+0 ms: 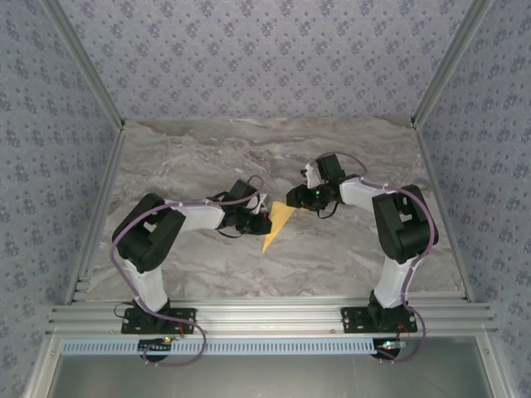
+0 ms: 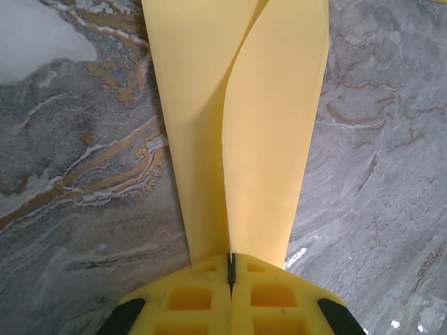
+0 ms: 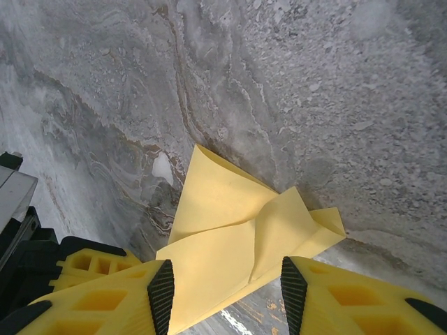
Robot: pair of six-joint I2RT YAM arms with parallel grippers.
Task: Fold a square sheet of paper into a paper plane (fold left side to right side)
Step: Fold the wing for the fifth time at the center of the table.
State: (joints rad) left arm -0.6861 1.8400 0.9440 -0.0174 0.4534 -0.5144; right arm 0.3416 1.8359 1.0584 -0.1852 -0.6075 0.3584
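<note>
You cannot see the whole of the paper (image 1: 279, 225) from any wrist: in the left wrist view its wide end runs off the top of the frame, and its narrow end disappears into the left gripper (image 2: 232, 269), whose yellow fingers (image 2: 188, 300) are pressed together on it with only a hairline slit between them. From above, the left gripper (image 1: 260, 217) covers that pinched spot, so you cannot tell whether the paper there is lifted or flat. In the right wrist view the near edge of the paper (image 3: 216, 202) is cut off between the fingers of the right gripper (image 3: 223, 286), which stand spread wide on either side of it, black pads (image 3: 161, 293) facing inward, holding nothing. The sheet is thin, matte and yellow-orange, folded into a slim tapering wedge with two flaps meeting along a centre crease; one flap bows up a little instead of lying flat. It rests near the middle of the grey marbled table (image 1: 207, 149), which is smooth with rusty veins. Seen from above, the right gripper (image 1: 296, 199) sits at the paper's wide far end and the left at its side edge. Open marble surrounds the paper, well clear of the patterned walls (image 1: 249, 50) and the metal rail (image 1: 265, 315).
</note>
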